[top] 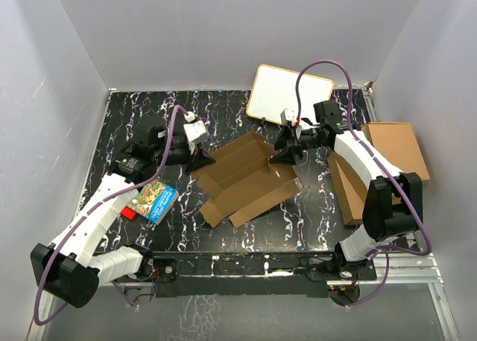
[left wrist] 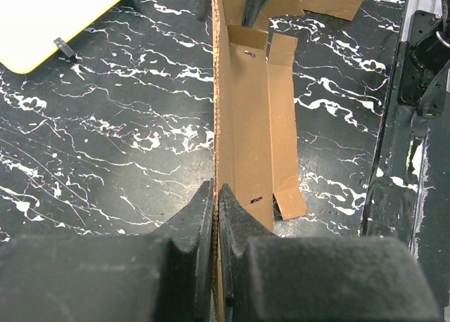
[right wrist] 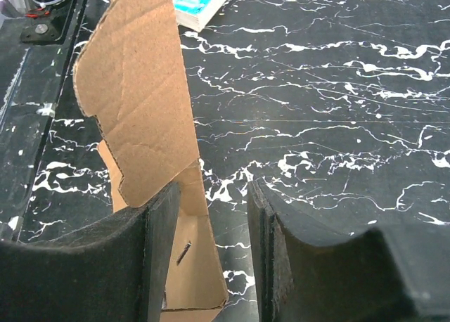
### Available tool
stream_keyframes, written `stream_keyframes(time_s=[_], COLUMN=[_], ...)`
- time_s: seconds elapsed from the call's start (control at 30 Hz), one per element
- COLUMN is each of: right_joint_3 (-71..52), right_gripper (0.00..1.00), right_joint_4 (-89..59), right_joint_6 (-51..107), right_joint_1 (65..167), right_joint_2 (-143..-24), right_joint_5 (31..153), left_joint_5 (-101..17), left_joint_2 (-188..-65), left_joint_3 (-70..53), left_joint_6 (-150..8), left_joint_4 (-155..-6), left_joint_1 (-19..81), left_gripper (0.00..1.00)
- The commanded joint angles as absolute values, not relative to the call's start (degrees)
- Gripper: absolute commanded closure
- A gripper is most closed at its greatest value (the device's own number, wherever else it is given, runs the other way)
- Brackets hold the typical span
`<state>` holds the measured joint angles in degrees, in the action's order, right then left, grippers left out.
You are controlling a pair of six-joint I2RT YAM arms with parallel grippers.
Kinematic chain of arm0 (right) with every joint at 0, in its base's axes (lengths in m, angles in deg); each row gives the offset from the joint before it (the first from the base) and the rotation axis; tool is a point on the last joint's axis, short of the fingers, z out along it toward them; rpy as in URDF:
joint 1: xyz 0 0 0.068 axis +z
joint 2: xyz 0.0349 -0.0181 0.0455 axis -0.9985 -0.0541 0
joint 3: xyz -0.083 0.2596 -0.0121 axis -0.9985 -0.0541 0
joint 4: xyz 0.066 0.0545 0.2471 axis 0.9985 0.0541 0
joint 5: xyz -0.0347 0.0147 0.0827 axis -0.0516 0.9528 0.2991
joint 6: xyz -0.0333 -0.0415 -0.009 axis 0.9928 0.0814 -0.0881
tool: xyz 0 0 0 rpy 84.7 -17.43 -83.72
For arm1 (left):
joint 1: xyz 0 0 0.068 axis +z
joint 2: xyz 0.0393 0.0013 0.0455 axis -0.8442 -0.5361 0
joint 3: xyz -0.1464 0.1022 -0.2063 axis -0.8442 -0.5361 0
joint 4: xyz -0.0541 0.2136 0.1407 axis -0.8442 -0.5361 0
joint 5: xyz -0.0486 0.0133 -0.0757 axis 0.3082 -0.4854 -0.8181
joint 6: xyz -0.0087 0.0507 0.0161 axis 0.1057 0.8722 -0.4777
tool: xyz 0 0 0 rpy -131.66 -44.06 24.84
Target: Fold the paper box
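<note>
The paper box point(top: 246, 179) is a brown die-cut cardboard piece, partly folded, held up above mid-table with some flaps raised. My left gripper point(top: 200, 161) is shut on its left edge. In the left wrist view the jaws point(left wrist: 216, 190) pinch an upright cardboard wall point(left wrist: 223, 111) that runs away from the camera. My right gripper point(top: 287, 153) is open at the box's far right corner. In the right wrist view point(right wrist: 213, 190) a notched flap point(right wrist: 133, 104) stands upright by the left finger point(right wrist: 158, 252), and its lower part reaches into the gap between the jaws.
A blue picture book point(top: 152, 200) lies at front left and shows in the right wrist view point(right wrist: 200, 2). A white board point(top: 288, 93) lies at the back. A pile of larger brown boxes point(top: 380, 170) sits at the right edge.
</note>
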<state>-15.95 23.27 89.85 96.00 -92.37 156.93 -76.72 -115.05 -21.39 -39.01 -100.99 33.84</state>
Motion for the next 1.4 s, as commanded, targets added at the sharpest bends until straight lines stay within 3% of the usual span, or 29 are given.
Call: stream_keyframes(time_s=[0.0,0.43,0.8,0.83,0.93,1.0,1.37], right_joint_3=[-16.64,-16.77,-17.62,-17.66,-17.68,-17.62,-17.48], right_gripper=[0.51,0.53,0.82,0.82,0.64,0.6,0.56], right_joint_4=[22.52,25.48,27.31,27.42,27.36,27.27,30.55], right_joint_6=[93.84,97.1,99.63,99.75,99.91,100.06,104.41], right_joint_1=[96.76,97.63,97.71,97.71,97.7,97.71,98.42], right_joint_2=[-92.05,-92.49,-92.81,-92.84,-93.01,-93.43,-95.76], right_joint_5=[161.61,164.93,165.98,165.9,164.84,164.38,167.21], left_joint_5=[-80.68,-85.18,-88.05,-88.36,-89.57,-90.66,-94.7], left_joint_2=[-114.32,-114.37,-114.93,-115.03,-115.08,-115.07,-116.38], left_joint_3=[-20.58,-21.67,-23.69,-23.83,-24.36,-24.83,-25.78], left_joint_6=[-37.79,-36.66,-35.99,-35.94,-35.34,-34.82,-34.72], left_joint_4=[-99.1,-97.72,-96.66,-96.66,-96.66,-96.6,-95.08], left_joint_1=[34.29,34.93,36.89,37.0,37.6,38.07,39.37], left_gripper=[1.0,1.0,1.0,1.0,1.0,1.0,1.0])
